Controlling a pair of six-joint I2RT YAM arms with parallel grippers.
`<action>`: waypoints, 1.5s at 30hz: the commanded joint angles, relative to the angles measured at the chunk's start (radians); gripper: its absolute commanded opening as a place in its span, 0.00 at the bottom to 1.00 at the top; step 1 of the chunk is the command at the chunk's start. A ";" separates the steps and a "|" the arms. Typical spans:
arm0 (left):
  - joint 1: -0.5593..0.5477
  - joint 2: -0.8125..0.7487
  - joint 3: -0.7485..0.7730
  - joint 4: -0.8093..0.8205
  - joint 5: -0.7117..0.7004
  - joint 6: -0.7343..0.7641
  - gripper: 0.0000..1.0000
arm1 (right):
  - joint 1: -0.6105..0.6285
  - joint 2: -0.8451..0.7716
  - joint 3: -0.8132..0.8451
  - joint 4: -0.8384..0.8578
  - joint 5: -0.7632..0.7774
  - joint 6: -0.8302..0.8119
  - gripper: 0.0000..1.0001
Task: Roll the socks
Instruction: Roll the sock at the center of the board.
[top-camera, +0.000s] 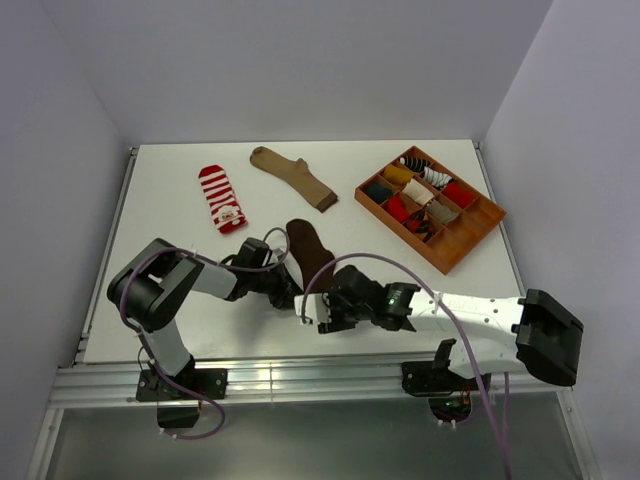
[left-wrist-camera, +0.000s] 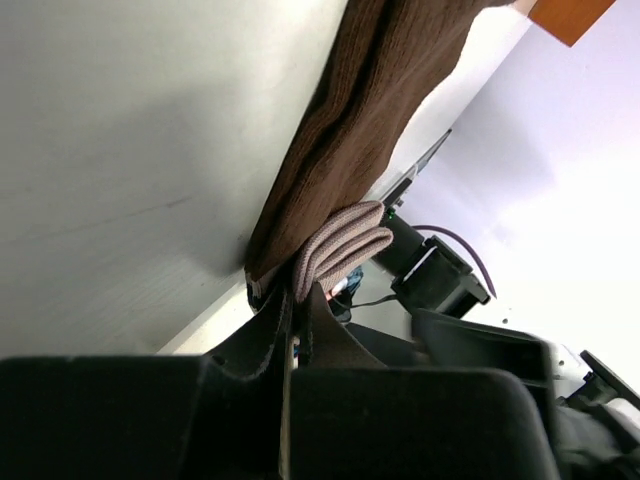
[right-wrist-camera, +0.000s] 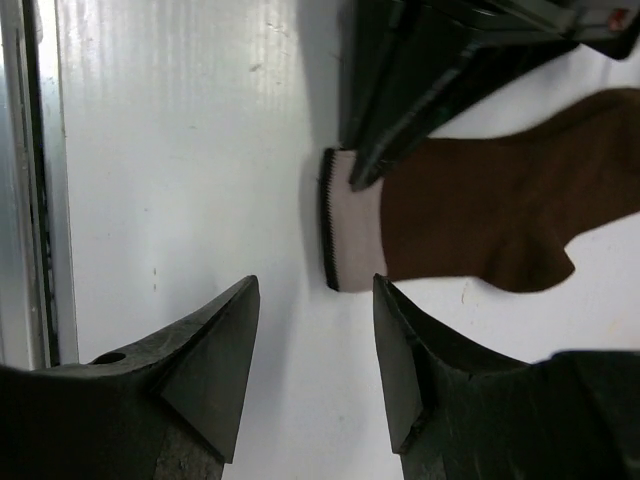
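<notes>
The brown sock (top-camera: 308, 250) is lying flat on the counter (top-camera: 180, 200), left of the orange tray (top-camera: 478, 232), long axis pointing away from the arms, cuff end nearest them. The left hand (left-wrist-camera: 295, 295) is pinching the cuff. The right hand (right-wrist-camera: 315, 285) is hovering open, with the cuff straight ahead of its fingers.

top external: high behind the arm bases (top-camera: 180, 385), looking down over the whole table (top-camera: 160, 220) | left wrist: very near, skimming low along the brown sock (left-wrist-camera: 360, 120) | right wrist: near, facing straight down on its cuff (right-wrist-camera: 355, 235) | shared: brown sock in all three; left gripper (right-wrist-camera: 352, 165) in right wrist too
</notes>
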 joint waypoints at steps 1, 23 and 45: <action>0.014 0.017 0.004 -0.028 0.014 -0.030 0.00 | 0.053 -0.006 -0.053 0.136 0.105 -0.063 0.56; 0.019 0.028 0.005 -0.056 0.031 0.013 0.00 | 0.135 0.218 -0.101 0.400 0.246 -0.141 0.54; 0.021 -0.101 0.129 -0.345 -0.098 0.240 0.23 | 0.044 0.281 0.089 0.069 0.006 -0.103 0.26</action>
